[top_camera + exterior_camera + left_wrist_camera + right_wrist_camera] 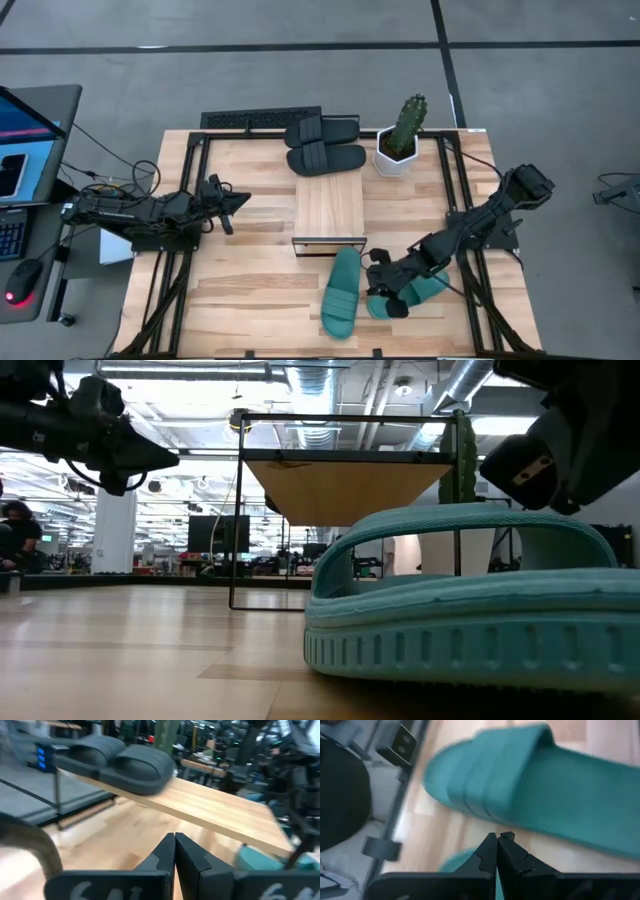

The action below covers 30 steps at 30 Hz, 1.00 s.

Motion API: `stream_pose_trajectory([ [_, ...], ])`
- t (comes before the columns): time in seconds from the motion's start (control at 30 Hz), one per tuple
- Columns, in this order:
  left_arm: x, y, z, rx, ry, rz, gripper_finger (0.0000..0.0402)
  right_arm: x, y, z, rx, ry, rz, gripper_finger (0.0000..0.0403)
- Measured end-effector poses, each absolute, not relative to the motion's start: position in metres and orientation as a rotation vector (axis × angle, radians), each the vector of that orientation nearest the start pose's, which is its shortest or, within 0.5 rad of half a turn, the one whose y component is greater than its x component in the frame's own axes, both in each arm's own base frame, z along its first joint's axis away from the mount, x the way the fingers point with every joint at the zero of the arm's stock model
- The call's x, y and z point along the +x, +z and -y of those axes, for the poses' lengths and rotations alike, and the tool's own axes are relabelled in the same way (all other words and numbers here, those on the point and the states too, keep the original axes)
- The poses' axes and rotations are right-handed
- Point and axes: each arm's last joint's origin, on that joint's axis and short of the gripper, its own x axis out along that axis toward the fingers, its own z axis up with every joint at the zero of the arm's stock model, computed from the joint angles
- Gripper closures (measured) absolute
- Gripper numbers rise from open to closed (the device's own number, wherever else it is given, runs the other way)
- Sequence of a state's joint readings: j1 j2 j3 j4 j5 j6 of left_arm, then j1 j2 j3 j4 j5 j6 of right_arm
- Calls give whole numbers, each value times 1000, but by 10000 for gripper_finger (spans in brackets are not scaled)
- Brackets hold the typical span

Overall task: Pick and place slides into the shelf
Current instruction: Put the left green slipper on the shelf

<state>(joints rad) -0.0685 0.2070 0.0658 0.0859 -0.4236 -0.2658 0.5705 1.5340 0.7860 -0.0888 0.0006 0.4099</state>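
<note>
Two black slides [322, 131] [326, 157] lie side by side on the far end of the shelf [330, 205], soles down; the left wrist view shows them [120, 762] on the plank [210, 810]. One teal slide [342, 292] lies sole down on the table just before the shelf's near end. A second teal slide [418, 292] lies to its right, partly hidden under my right arm. My right gripper [378, 290] [499, 840] hangs shut between the two teal slides, slanting down. My left gripper [240, 203] [174, 845] is shut, level, left of the shelf.
A potted cactus [402, 140] in a white pot stands right of the shelf's far end. A black keyboard [250, 118] lies at the table's far edge. Black frame rails [455, 200] run along both sides of the table. Bare wood lies at the near left.
</note>
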Motion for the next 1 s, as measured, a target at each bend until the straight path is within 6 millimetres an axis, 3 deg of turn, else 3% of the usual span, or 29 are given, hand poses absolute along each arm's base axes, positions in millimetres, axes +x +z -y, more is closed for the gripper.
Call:
stream_pose_trajectory([
  [0.27,109,177,1,-326,149,-37,401,254,169,-171,140,368,-841,402],
  [0.37,109,180,1,-317,145,-8,401,258,169,-173,128,329,-829,395],
  [0.73,108,186,-1,-416,203,77,401,278,166,-184,102,286,-864,316],
  [1.0,109,182,4,-464,125,15,401,275,171,-185,66,272,-928,276],
])
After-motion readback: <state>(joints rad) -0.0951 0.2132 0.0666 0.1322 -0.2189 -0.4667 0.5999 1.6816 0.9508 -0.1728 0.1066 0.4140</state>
